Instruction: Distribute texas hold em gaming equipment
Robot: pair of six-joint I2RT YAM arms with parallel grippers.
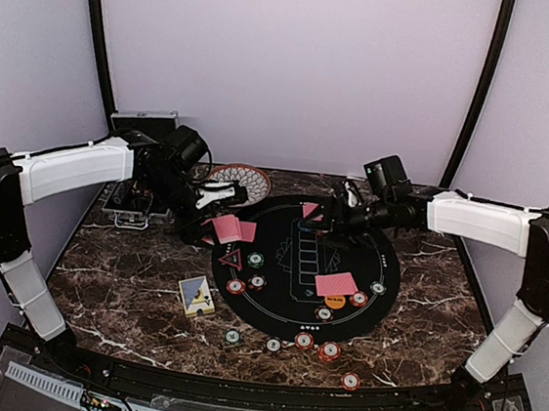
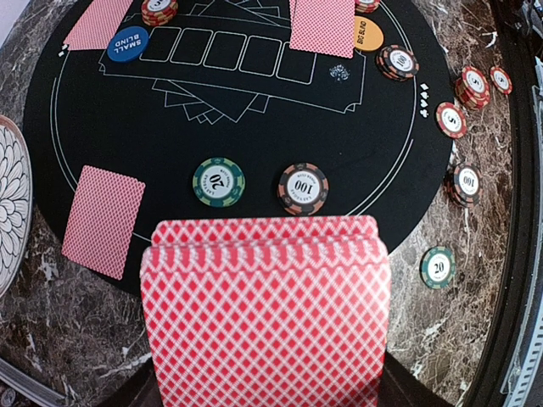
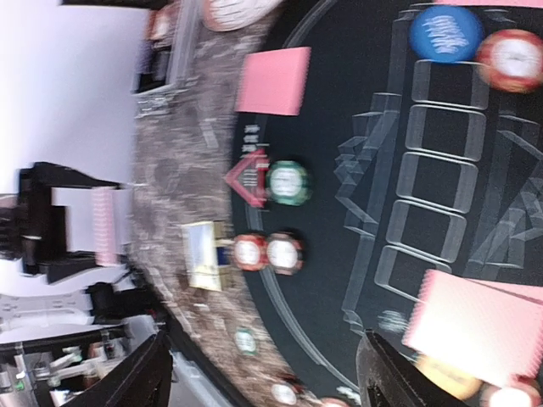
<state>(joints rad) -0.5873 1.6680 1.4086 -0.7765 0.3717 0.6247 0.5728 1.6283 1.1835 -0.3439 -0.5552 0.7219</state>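
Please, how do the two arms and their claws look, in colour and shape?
Left arm and right arm: white shells on long links, black joints and bases, thin black cables alongside. Right claw: two black tapered fingers. Left claw: black with a white piece.

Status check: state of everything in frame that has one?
left gripper: fingers shut on the deck
deck: held above the table, backs up, slightly fanned
right gripper: fingers open, holding nothing
dealt cards: face down, lying flat
case: looks open with lid up, partly hidden
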